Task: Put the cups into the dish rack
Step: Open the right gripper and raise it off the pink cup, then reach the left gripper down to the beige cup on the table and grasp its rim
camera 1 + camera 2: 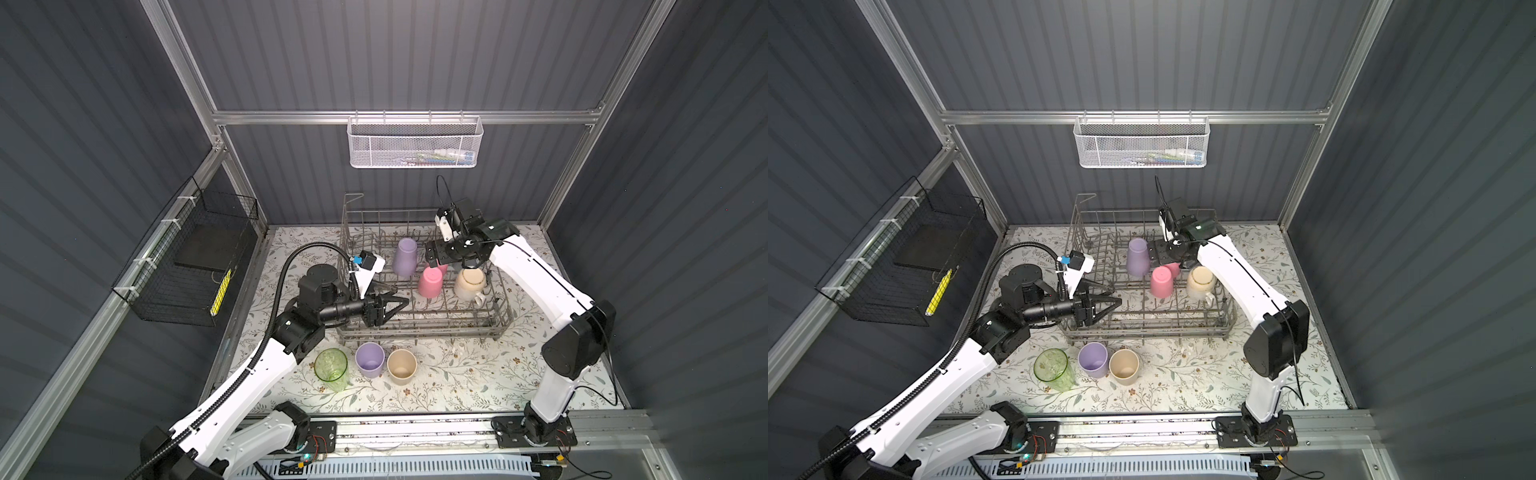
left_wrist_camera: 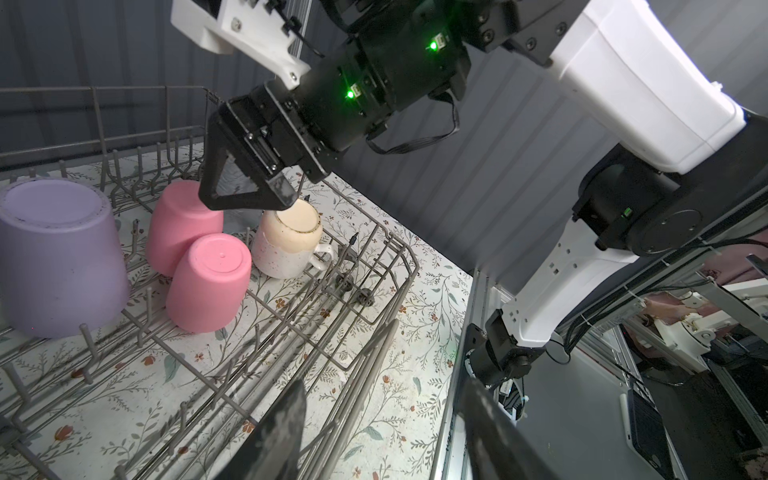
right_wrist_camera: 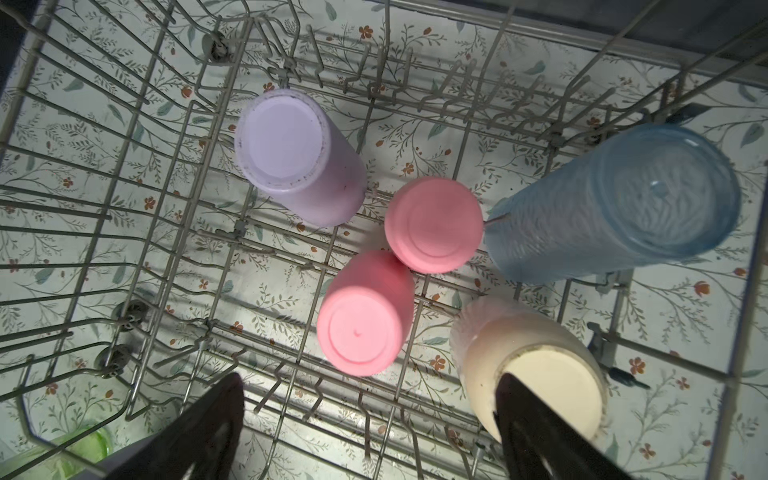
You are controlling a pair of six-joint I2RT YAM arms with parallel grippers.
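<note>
Empty and wide open, right claw [image 3: 370,376] hangs over upturned pink cups [image 3: 434,224]; left claw [image 1: 401,293] half-open, empty. One low swing could topple them.

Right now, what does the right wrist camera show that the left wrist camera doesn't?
Only the right wrist view: the clear blue cup, upside down in the dish rack, and a sliver of the green cup outside it. Only the left wrist view: the right arm over the rack and the handle of the cream mug. Both: the lilac cup, two pink cups and the mug, all upside down in the rack.
</note>
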